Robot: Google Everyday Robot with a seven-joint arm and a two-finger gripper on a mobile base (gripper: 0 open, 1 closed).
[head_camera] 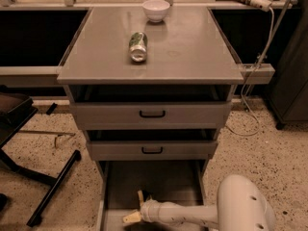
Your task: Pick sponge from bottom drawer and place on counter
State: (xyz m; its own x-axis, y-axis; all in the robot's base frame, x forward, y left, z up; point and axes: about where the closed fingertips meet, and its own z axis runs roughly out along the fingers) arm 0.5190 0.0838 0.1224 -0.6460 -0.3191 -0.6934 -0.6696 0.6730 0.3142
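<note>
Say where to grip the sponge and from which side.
Come from above and pinch the sponge across its narrow width; it seems a thin pad lying flat on the drawer floor. The open pincer is in the drawer, beside it.

Grey desk (192, 52) bearing a tipped can (138, 46) and white bowl (156, 9) behind it; tool (136, 207) low in bottom drawer (168, 179).

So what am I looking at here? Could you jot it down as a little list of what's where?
counter: holds a can lying on its side and a white bowl at the back
bottom drawer: pulled open
gripper: down inside the bottom drawer near its front, fingers spread
sponge: small dark shape beside the gripper, apparently in the drawer; not yet on the counter
</note>
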